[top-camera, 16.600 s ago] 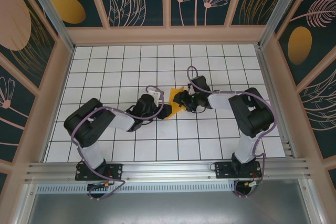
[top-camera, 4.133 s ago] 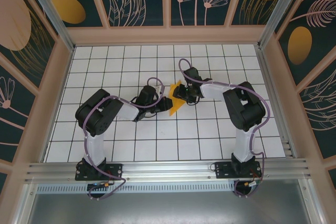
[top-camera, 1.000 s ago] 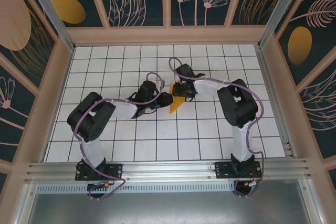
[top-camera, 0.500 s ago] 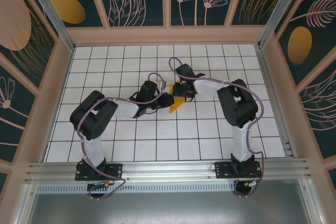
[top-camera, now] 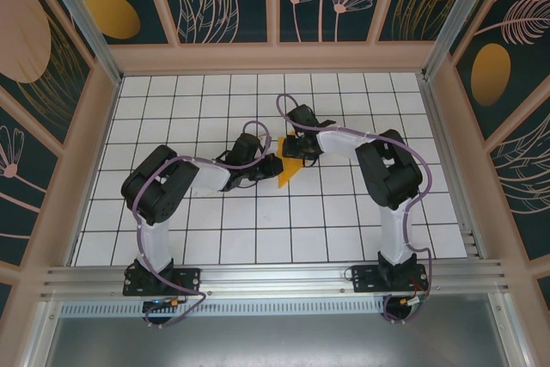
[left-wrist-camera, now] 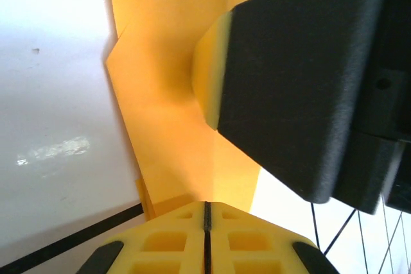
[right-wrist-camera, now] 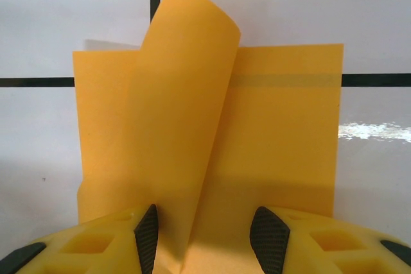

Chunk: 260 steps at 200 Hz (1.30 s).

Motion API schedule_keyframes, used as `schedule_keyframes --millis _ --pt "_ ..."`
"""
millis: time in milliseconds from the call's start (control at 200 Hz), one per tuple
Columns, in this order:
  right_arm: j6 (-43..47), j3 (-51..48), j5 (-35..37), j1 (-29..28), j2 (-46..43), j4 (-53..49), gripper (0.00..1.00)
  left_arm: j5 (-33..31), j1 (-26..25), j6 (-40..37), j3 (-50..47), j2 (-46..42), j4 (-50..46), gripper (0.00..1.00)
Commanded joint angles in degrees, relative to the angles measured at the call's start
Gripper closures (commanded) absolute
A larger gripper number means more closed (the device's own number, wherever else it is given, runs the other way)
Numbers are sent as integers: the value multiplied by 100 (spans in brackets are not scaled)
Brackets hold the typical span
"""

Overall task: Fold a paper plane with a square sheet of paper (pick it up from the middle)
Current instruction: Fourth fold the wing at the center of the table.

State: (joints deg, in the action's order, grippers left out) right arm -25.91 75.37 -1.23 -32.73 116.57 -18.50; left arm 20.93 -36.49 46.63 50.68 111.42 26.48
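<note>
Left gripper (top-camera: 271,165) – jaws closed tight, tips meeting the left edge of the folded orange paper (top-camera: 288,173); can't tell if a layer is pinched. Paper lies on the table (top-camera: 344,212) between the claws, just right of the left tips and just nearside of the right gripper (top-camera: 298,147). Long axis runs far to near, slightly slanted – narrow point toward the table's near edge. Right gripper is half-wide, straddling the broad far end, with one layer curling upright between its fingers (right-wrist-camera: 146,232).

- Bright, even, from overhead; top view sharp.
- Glare streaks on glossy table (right-wrist-camera: 376,131), both wrist views.
- Soft shadow beside square sheet of paper (right-wrist-camera: 282,133).
- Wrist-view bottom edges defocused.
</note>
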Motion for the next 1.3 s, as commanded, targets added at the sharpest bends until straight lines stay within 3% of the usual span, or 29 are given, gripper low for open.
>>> schedule_keyframes --millis 0,500,761,1131,1296 --pt "-115 -418 352 74 814 -627 50 -30 -27 24 133 159 -161 89" --pt "-158 -462 405 83 837 -628 54 78 -60 -41 199 231 -199 89" --pt "-161 -389 237 108 493 -462 54 -471 -116 -48 275 304 -944 92" --pt "-282 -1357 -2558 844 -1384 1730 54 -1259 -237 -146 372 560 -1788 96" --pt "-112 -1661 -3184 841 -1308 2014 64 -1442 -288 -122 416 614 -1944 97"
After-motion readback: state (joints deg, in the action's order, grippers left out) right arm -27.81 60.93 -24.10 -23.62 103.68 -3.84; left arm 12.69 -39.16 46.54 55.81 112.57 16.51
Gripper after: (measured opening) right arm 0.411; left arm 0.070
